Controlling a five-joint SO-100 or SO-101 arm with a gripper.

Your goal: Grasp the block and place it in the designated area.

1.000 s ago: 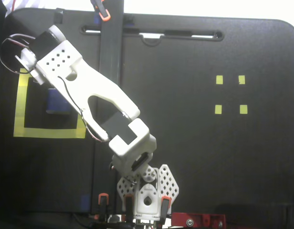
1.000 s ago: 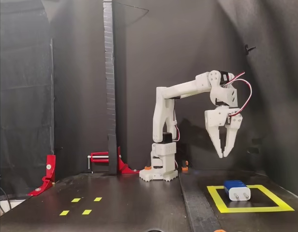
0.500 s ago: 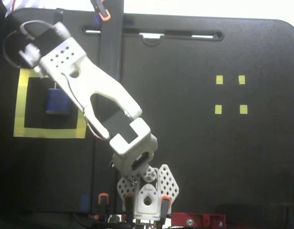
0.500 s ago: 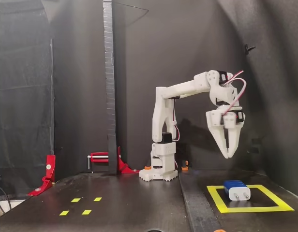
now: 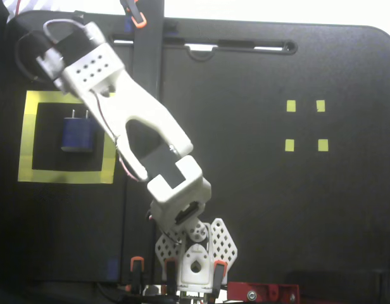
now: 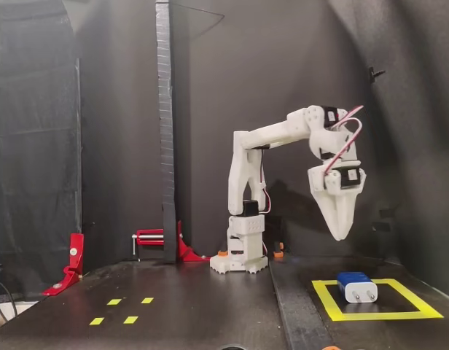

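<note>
one fixed view looks straight down; the other faces the arm point(image 6: 248, 182) from table level; both share the taped square point(image 5: 27, 136).

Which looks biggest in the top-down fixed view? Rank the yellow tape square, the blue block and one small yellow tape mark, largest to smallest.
1. yellow tape square
2. blue block, lying inside that square
3. small yellow tape mark, one of four alike

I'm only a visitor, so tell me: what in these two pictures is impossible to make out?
- Gripper: in the fixed view from above the arm's own wrist covers it; from the side the fingers meet at the tips, so it is clearly shut.
- Block: its prongs show only from above; from the side they are hidden.
- Yellow tape square: the arm covers its upper right corner from above.
- Small tape squares: too small for detail.
</note>
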